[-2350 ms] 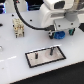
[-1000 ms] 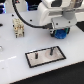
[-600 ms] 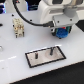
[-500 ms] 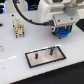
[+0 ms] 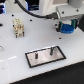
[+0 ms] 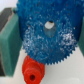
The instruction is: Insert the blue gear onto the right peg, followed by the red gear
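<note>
Speckled plastic blue gear

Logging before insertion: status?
Gripper closed on blue gear. Red gear beside it. Right peg bare, unobstructed.

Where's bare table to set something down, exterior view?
Free: the white table at the exterior view's left of the black-framed plate, and the strip between that plate and the pale block. Crowded: the exterior view's upper right, where the pincer hangs at the blue gear, and the plate with the right peg.
</note>
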Robot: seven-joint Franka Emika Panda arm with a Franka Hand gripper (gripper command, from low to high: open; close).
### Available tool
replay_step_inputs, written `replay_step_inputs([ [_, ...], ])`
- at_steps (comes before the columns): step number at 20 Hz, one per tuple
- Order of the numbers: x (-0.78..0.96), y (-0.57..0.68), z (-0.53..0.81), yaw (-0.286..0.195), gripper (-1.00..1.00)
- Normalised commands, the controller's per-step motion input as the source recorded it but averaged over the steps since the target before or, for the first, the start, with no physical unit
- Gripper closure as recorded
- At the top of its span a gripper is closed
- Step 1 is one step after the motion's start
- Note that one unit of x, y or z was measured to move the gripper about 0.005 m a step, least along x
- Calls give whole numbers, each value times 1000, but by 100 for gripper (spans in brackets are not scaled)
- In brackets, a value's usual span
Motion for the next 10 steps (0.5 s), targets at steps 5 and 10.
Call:
replay_step_inputs([
  [5, 654, -269, 381, 0, 100],
  [10, 646, -316, 255, 0, 100],
])
